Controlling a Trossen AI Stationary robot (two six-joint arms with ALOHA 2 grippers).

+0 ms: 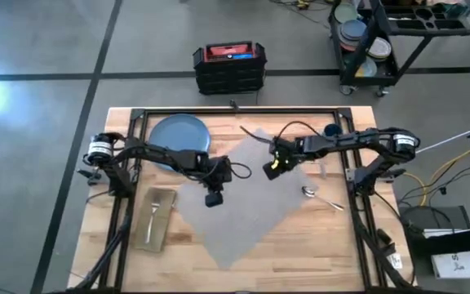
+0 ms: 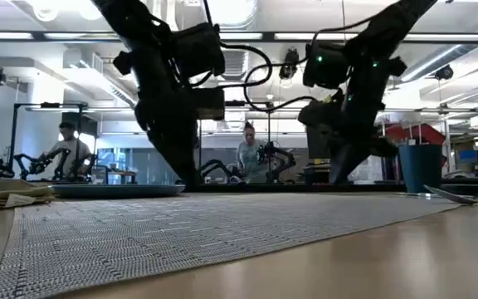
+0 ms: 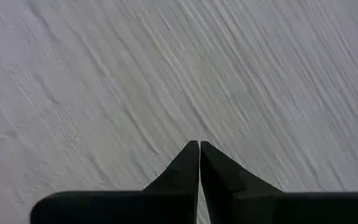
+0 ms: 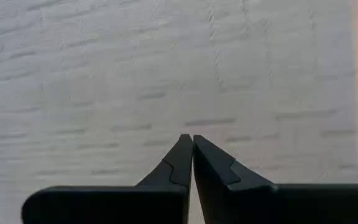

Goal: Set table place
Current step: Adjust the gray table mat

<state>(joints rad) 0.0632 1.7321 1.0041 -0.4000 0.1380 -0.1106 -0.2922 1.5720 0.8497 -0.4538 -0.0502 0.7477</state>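
High view: the grey woven rectangular placemat lies turned cornerwise in the middle of the wooden table. Both arms reach over it. The left hand hangs over the placemat's left part, the right hand over its upper middle. In each wrist view the two dark fingers are pressed together tip to tip with nothing between them, and grey weave lies beyond, with a strip of bare wood at the right edge of the right wrist view.

A round blue plate sits at the table's far left, its near edge touching or just overlapping the placemat's corner. A tan folded cloth napkin lies on the bare wood left of the placemat, with a silver fork on top. A silver spoon rests on the wood just beside the placemat's right corner. A small dark-blue cup stands near the far right edge, partly behind the right arm.
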